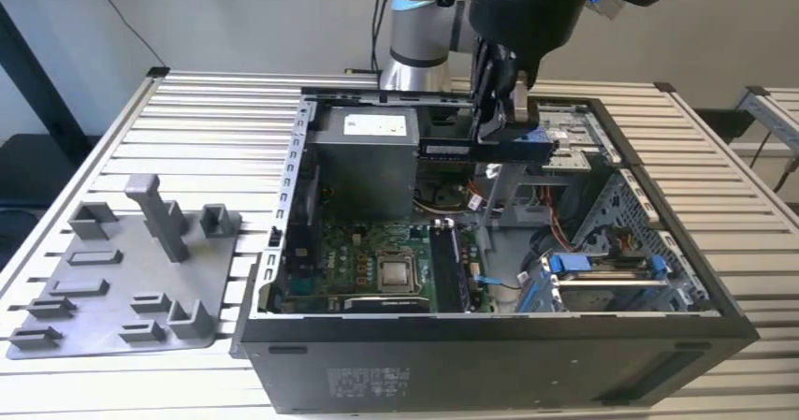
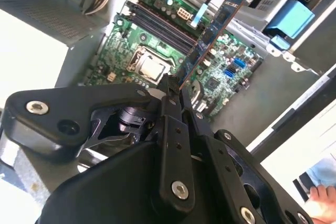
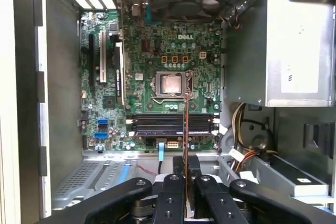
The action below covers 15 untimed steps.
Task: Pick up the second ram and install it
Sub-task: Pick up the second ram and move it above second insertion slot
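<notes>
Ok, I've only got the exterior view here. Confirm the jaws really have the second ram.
Observer: Yes. In the second wrist view the jaws are shut on the second ram, which sticks out past them over the motherboard.
Operator: Now tell me whether it's seated.
Observer: Not seated. In the first wrist view it shows edge-on, held in the air above the board. The memory slots lie beneath it beside the processor socket.
</notes>
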Available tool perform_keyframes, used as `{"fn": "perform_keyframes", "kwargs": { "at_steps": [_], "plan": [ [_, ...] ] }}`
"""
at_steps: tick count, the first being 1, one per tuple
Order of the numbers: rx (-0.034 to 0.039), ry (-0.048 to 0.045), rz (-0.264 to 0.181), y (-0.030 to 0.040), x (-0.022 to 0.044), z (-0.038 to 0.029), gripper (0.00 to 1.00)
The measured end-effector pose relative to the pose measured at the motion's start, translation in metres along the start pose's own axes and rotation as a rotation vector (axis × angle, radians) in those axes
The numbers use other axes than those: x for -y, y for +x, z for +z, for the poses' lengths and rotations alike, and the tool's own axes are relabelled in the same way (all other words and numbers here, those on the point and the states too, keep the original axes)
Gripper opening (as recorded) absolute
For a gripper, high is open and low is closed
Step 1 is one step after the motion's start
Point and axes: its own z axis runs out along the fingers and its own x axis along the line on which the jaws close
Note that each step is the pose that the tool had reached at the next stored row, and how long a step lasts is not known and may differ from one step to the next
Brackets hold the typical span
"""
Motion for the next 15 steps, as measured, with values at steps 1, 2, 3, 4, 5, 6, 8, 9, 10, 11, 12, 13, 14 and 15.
{"fn": "perform_keyframes", "kwargs": {
  "at_steps": [1, 2, 3, 4, 5, 6, 8, 9, 10, 11, 12, 13, 14, 15],
  "plan": [
    [0.0, -0.0001, 0.0, -0.0041, -0.0004, 0.0003, 0.14],
    [-0.0001, -0.0001, 0.0, -0.0082, -0.0006, 0.0006, 0.14],
    [0.0001, 0.0, 0.0, -0.0127, -0.0008, 0.001, 0.14],
    [0.0001, 0.0, 0.0, -0.0171, -0.0009, 0.0014, 0.14],
    [0.0003, -0.0001, 0.0, -0.0217, -0.0011, 0.0019, 0.14],
    [0.0005, -0.0001, 0.0, -0.0262, -0.0012, 0.0023, 0.14],
    [0.0009, -0.0001, 0.0, -0.0345, -0.0014, 0.003, 0.14],
    [0.0009, -0.0001, 0.0, -0.0382, -0.0015, 0.0033, 0.14],
    [0.0011, -0.0001, 0.0, -0.0408, -0.0016, 0.0036, 0.14],
    [0.001, 0.0, 0.0, -0.0427, -0.0016, 0.0038, 0.14],
    [0.001, -0.0001, 0.0, -0.0435, -0.0016, 0.0038, 0.14],
    [0.0011, -0.0001, 0.0, -0.0436, -0.0016, 0.0039, 0.14],
    [0.0011, -0.0001, 0.0, -0.0436, -0.0016, 0.0039, 0.14],
    [0.0011, -0.0001, 0.0, -0.0434, -0.0016, 0.0039, 0.14]
  ]
}}
